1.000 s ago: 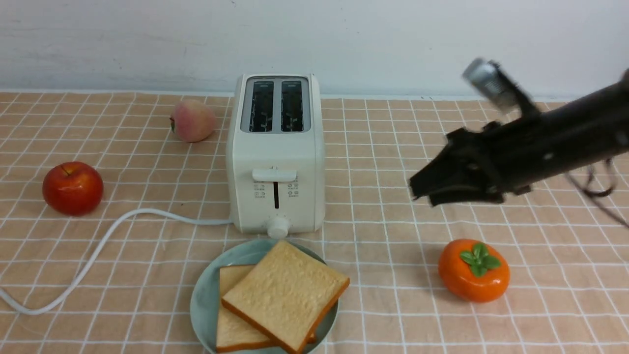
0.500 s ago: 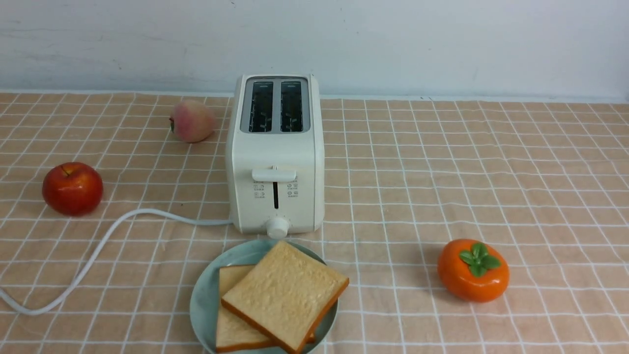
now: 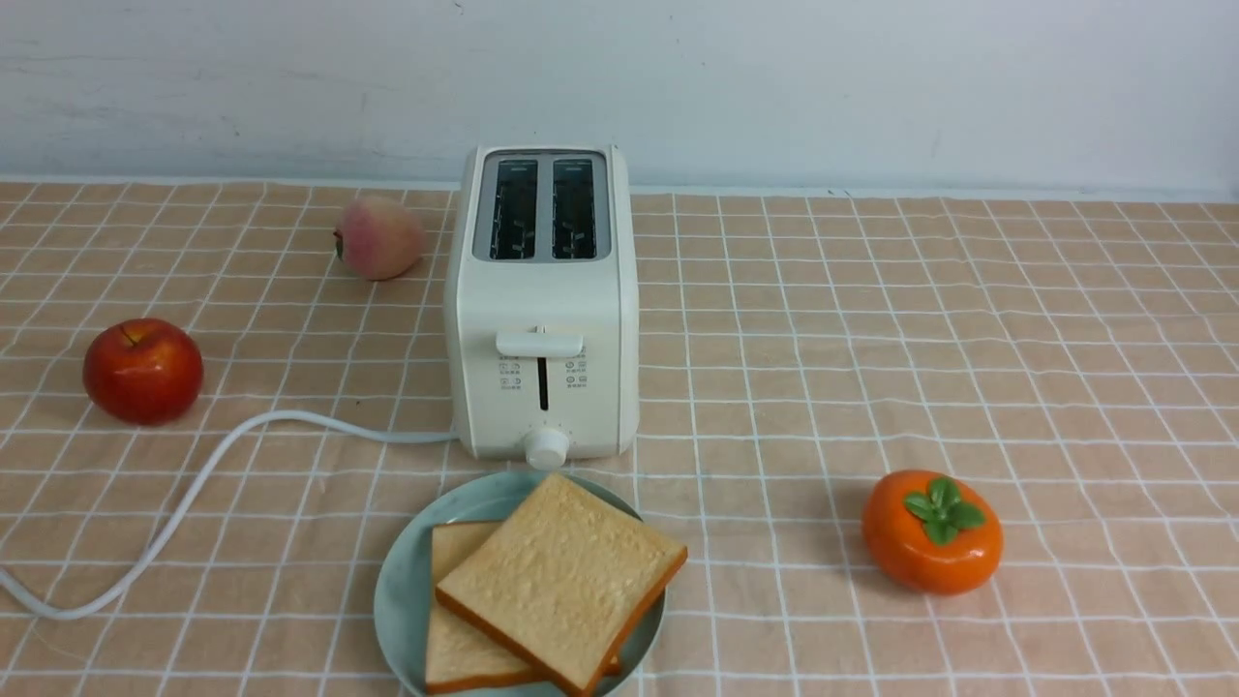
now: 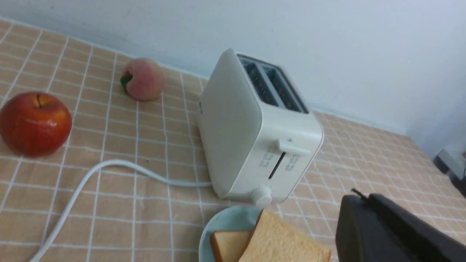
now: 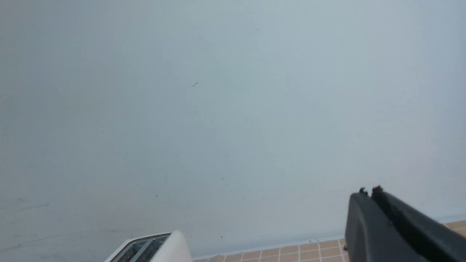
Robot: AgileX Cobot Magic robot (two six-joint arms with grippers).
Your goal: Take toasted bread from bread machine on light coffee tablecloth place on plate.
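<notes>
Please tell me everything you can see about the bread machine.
The bread machine is a cream-white, boxy, plastic-looking toaster standing upright on the tablecloth. Its two top slots hold no bread. The front has a raised lever, small icons and a round knob. A white cord leaves its left side. The plate lies just in front.

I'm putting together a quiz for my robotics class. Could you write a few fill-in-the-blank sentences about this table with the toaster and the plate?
1. Both slots of the toaster are ____.
2. The plate holds ____ slices of toast, one lying partly over the other.
3. The orange persimmon sits on the cloth to the toaster's ____.

Missing words: empty; two; right.
</notes>
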